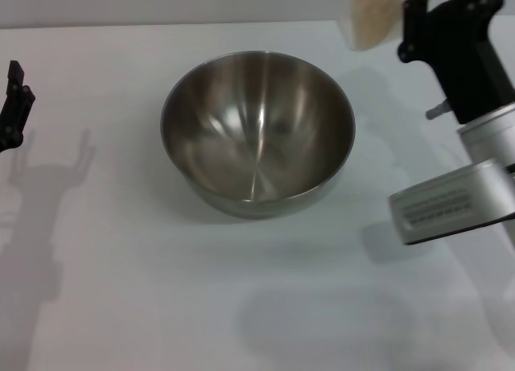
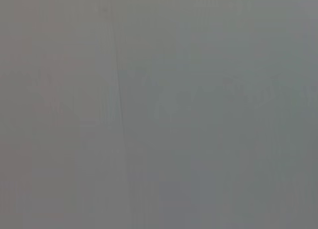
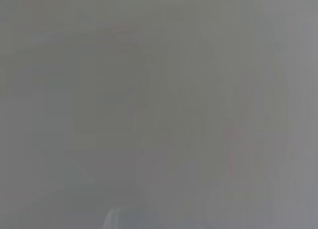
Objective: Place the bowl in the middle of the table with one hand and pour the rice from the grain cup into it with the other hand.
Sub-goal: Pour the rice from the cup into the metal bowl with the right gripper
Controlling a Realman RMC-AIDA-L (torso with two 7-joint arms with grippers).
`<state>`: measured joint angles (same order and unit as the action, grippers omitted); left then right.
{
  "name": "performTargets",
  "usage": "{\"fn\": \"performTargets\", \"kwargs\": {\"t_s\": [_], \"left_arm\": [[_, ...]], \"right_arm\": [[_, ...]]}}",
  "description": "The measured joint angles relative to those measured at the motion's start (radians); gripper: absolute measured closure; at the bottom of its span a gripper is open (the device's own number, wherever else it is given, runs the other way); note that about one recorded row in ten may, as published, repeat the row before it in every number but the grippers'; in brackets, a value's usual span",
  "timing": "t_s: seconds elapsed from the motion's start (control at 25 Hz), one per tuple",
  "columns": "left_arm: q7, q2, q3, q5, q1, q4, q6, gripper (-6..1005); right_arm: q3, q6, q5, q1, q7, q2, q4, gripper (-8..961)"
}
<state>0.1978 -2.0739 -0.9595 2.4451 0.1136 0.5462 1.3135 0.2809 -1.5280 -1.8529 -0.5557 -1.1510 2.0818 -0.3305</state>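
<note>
Sitting mid-table: bowl (image 1: pixel 257 133), upright, empty inside, on white table (image 1: pixel 121 290). Right gripper (image 1: pixel 410 21) up at far right, well above surface, pinching grain cup (image 1: pixel 374 15). Cup tilted, rice (image 1: pixel 376 13) showing pale beige through clear wall, off beyond bowl's far-right rim. Left gripper (image 1: pixel 14 105) at left edge, well apart from bowl; its fingers open. Both wrist views just blank grey.

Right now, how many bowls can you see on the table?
1. The steel bowl sits near the middle of the white table, empty inside. No other bowl shows, and nothing looks big enough to hide one.
</note>
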Motion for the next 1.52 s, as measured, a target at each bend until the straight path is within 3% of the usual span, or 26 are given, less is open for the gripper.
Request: {"fn": "performTargets", "kwargs": {"t_s": [0.24,0.64,1.28,1.52], "left_arm": [[0.000,0.000,0.002,-0.002,0.003,-0.002,-0.016,165],[0.000,0.000,0.002,-0.002,0.000,-0.003,-0.024,165],[0.000,0.000,0.005,-0.002,0.001,-0.003,-0.025,165],[-0.006,0.000,0.005,-0.002,0.000,-0.004,-0.025,165]], "right_arm": [[0.008,0.051,-0.047,-0.023,-0.277,0.000,-0.060,952],[0.009,0.144,-0.117,-0.087,-0.434,0.002,-0.066,953],[-0.002,0.276,-0.186,-0.085,-0.710,0.007,-0.083,952],[-0.004,0.324,-0.187,-0.082,-0.897,0.007,-0.103,953]]}}
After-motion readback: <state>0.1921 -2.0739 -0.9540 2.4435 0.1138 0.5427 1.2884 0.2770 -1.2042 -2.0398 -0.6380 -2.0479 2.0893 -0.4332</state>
